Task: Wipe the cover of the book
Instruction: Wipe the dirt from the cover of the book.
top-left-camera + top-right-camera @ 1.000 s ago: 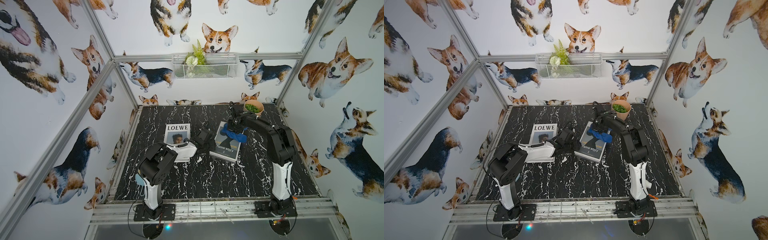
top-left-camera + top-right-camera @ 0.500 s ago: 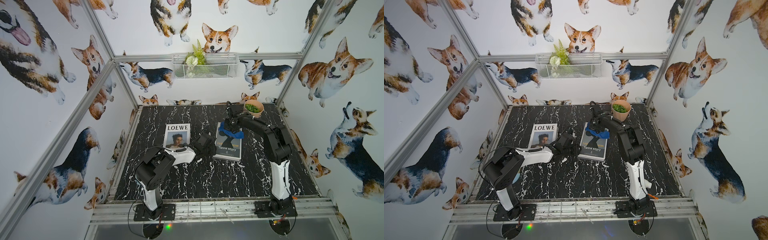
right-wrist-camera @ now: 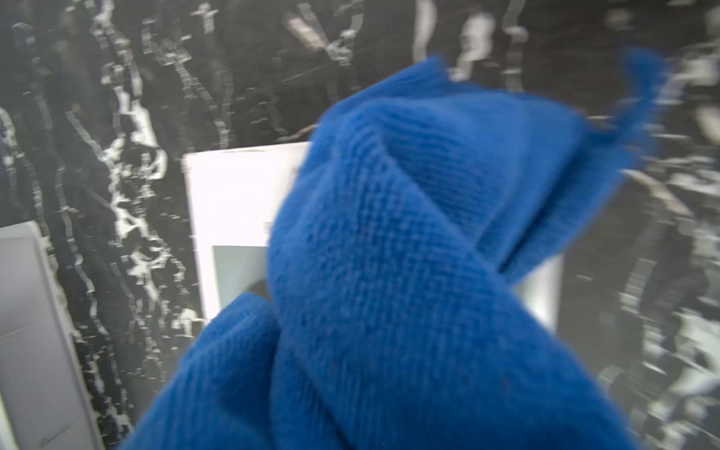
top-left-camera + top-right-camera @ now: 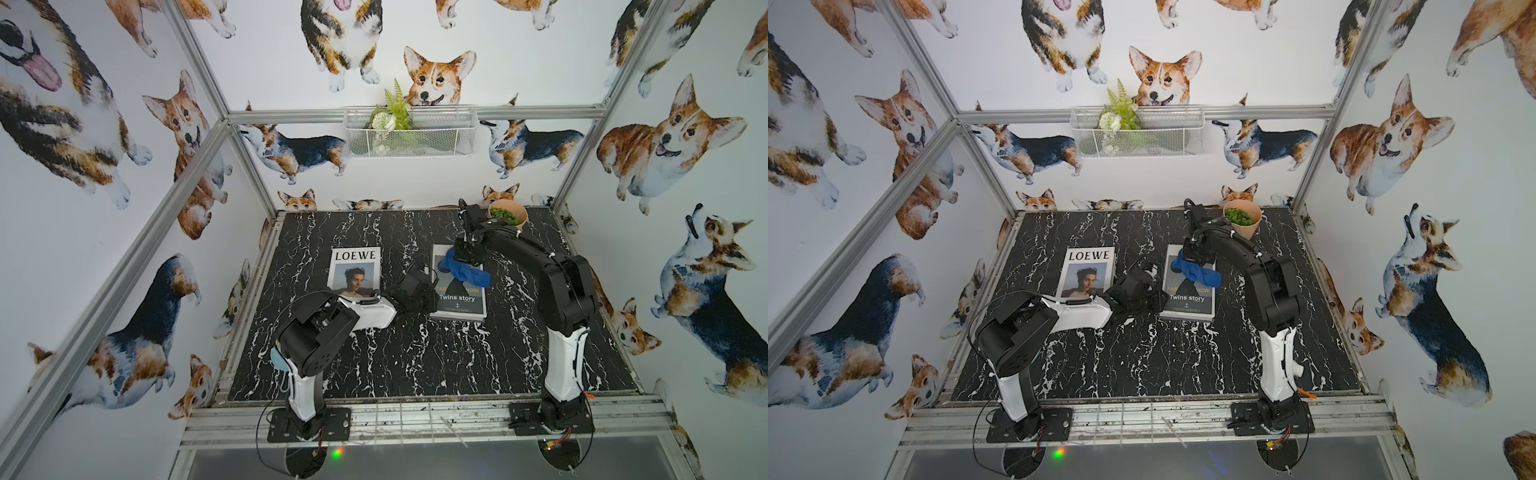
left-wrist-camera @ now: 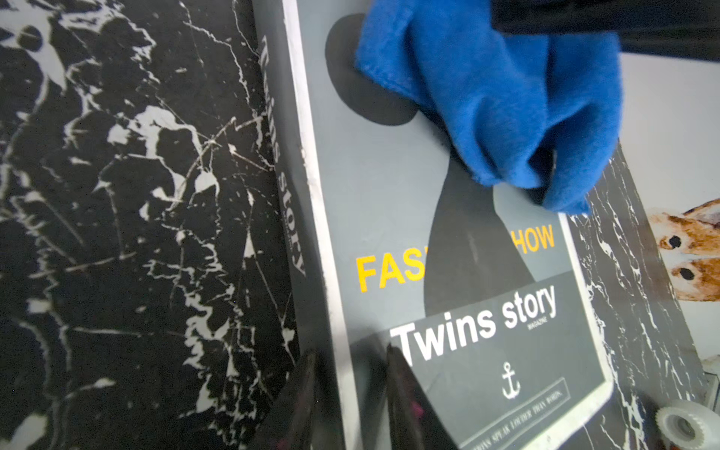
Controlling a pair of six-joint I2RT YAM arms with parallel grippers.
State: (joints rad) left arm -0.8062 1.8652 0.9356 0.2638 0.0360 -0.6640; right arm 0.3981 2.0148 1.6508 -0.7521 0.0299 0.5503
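Mid-wipe, by the look of it. Lying flat, cover up, on the black marble tabletop [image 4: 399, 353]: Twins story book [image 4: 459, 299], right of centre, beside but apart from the LOEWE magazine [image 4: 355, 266]. Bunched on the cover's far half, under the right gripper [image 4: 462, 257]: blue cloth [image 4: 467, 272], one tail trailing past the book's right edge. Pinched shut on that cloth, judging from the wad filling the right wrist view; fingers themselves hidden behind fabric. At the book's near spine-side corner: left gripper [image 5: 350, 356], fingers [image 5: 405, 389] a narrow gap apart, straddling the spine edge. Cannot tell whether clamping, pressing or just hovering there.

Risks from here, judged not seen:
- Dragging the book across the slick top on a hard stroke, given no sure hold at the corner; likely skew toward the left gripper.
- Wiping with a tight wad instead of a flat pad: thin contact, stripes missed, title end likely left untouched.
- Snagging the loose tail on the cover's edge, then lifting the cover.
- Losing the cloth from a shallow pinch under friction.
- Running a near-ward stroke into the left fingers parked at the corner.
- Clipping the potted plant [image 4: 508, 214] just behind the right arm on a far-ward pull-back.
- Knocking the small white roll [image 5: 683, 426] by the right arm's base with the trailing tail.
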